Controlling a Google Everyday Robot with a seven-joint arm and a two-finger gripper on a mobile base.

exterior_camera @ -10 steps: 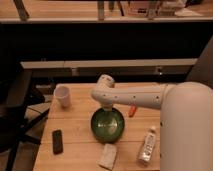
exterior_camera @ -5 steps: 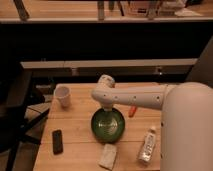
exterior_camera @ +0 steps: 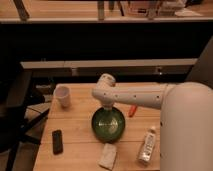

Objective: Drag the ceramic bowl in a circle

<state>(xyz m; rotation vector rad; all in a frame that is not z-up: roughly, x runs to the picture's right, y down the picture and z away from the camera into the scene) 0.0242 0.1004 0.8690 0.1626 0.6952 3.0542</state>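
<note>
Nearest the cam, at 6 o'clock on the wooden table [exterior_camera: 80, 145], lies a folded pale cloth [exterior_camera: 108, 156], close to the front edge. At 4 o'clock from the table's middle a clear plastic bottle w/ white cap [exterior_camera: 146, 147] lies on its side, just left of the big white robot body [exterior_camera: 187, 132] that fills the lower right. At 8 o'clock a small black phone-like slab [exterior_camera: 57, 141] lies flat, well apart from the rest.

Mid table: the ceramic bowl [exterior_camera: 108, 123], round, glossy green, darker rim, paler inside, sits upright just past the cloth and not touching it. The white arm [exterior_camera: 135, 96] reaches in from 3 o'clock, across above the bowl's far side, w/ its rounded elbow joint at approx 12 o'clock of the bowl. The gripper [exterior_camera: 108, 109] hangs down from that joint into the bowl's far rim area; can't tell whether it's spread, narrow, or gripping the rim, since the wrist hides it.

Just right of the bowl, at 2 o'clock, a thin orange-red object [exterior_camera: 132, 110] pokes out under the arm; kind unclear. At 10 o'clock a white cup [exterior_camera: 62, 96] stands upright near the table's far left corner, well apart from the bowl.

Beyond the table: dark space, a pale horizontal rail [exterior_camera: 107, 63], then a lit countertop [exterior_camera: 65, 12] at the very top.
</note>
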